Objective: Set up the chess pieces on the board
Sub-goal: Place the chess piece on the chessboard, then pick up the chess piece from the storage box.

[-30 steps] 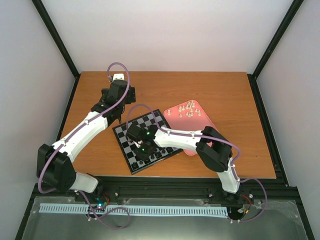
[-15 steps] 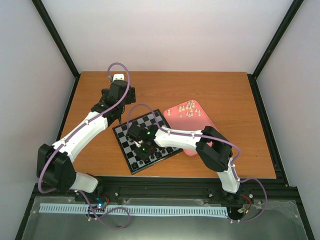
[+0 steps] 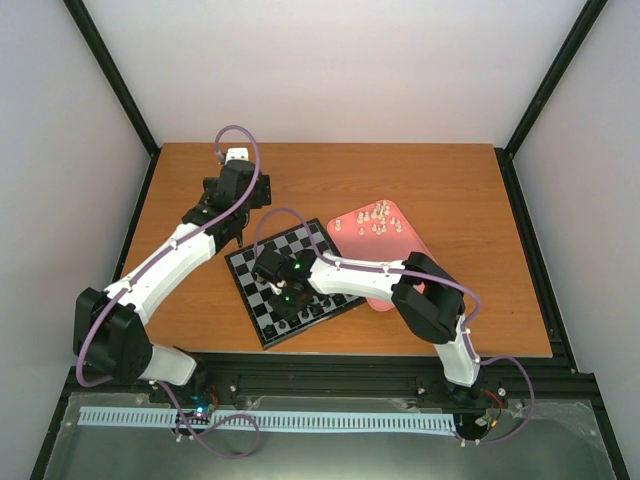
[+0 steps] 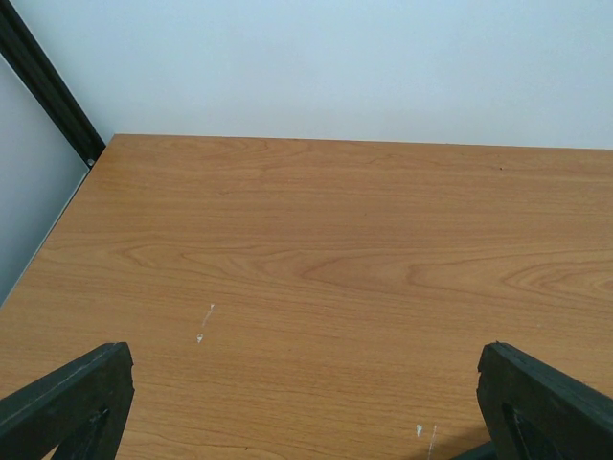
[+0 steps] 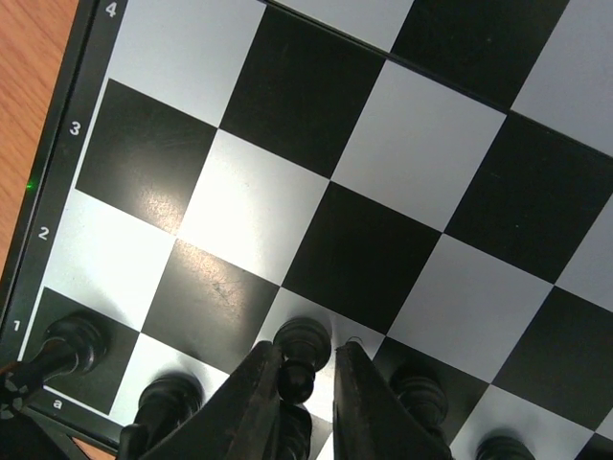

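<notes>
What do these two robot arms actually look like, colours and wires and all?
The left arm and right arm match: smooth white tubular shells joined by chunky black joints, on black bases. A thin lilac cable loops loosely along each. Small green lights glow near the right arm's wrist. The jaws are two matt black fingers on each arm.

Glossy board [image 5: 421, 153], wood-grain table [image 4: 306, 268]

Wooden table [image 3: 450, 190] with a pink tray [image 3: 402, 246]
We see the tray lying just right of the table's middle, and a few pale scuffs [image 4: 204, 321] mark the bare wood.
</notes>
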`<state>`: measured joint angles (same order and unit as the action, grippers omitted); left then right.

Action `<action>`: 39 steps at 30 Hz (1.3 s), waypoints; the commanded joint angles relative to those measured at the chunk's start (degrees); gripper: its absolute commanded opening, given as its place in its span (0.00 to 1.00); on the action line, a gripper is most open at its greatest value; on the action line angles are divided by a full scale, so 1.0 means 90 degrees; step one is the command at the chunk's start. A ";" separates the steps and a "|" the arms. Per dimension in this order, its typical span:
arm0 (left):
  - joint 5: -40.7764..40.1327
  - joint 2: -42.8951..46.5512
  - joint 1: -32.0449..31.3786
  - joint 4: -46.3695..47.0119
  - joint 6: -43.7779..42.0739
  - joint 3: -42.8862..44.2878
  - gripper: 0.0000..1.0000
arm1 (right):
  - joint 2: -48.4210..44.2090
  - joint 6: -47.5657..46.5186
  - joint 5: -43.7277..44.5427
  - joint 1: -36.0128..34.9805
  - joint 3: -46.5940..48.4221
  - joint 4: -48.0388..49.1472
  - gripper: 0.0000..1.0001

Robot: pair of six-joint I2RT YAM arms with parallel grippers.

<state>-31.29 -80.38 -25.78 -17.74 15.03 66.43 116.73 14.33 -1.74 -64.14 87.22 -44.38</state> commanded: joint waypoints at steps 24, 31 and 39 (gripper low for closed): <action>0.0004 -0.0009 -0.0055 0.0106 0.0029 0.0096 1.00 | -0.2037 0.0263 0.1474 0.1886 -0.1229 0.0416 0.29; -0.0007 -0.0101 -0.0055 0.0096 0.0010 0.0135 1.00 | -0.1749 0.0170 0.1658 0.2745 -0.1545 0.0550 0.29; -0.0043 -0.0183 -0.0055 0.0106 -0.0006 0.0138 1.00 | -0.1199 0.0054 0.1245 0.2970 -0.1673 0.0802 0.28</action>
<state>-31.27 -81.67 -25.78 -17.76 15.03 66.43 104.16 15.62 10.81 -38.48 72.95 -38.96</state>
